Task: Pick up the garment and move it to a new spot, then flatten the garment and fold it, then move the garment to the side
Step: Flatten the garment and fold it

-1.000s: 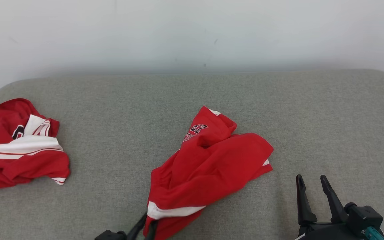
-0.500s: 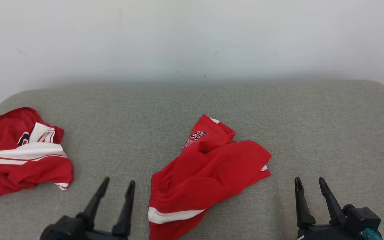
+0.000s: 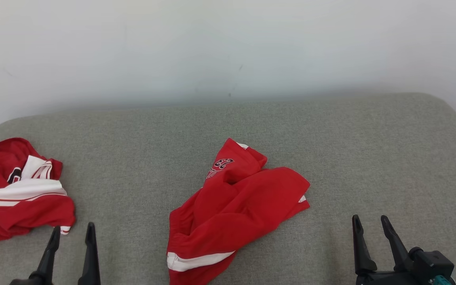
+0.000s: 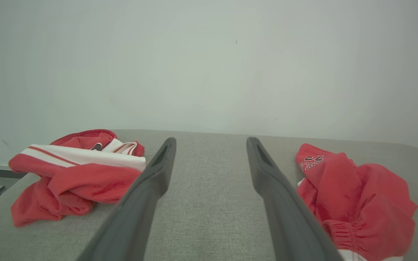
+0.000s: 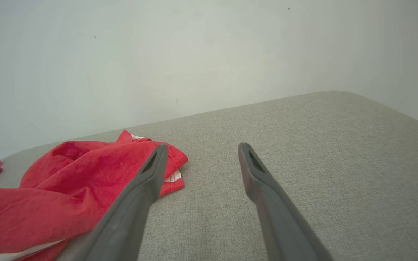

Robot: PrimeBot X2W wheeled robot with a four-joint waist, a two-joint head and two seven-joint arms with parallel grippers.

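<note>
Two red garments are seen on the grey bench [image 3: 331,138]: the garment [image 3: 238,209] is crumpled at centre, and a second garment [image 3: 18,198] is bunched at 9 o'clock. At 7 o'clock the left gripper [image 3: 73,227] and at 5 o'clock the right gripper [image 3: 369,217] are held, fingers spread apart, nothing gripped.

Our left hand [image 3: 73,227] low at our left, fingers spread, holding nothing, our right hand [image 3: 369,217] low at our right, fingers likewise parted.
</note>
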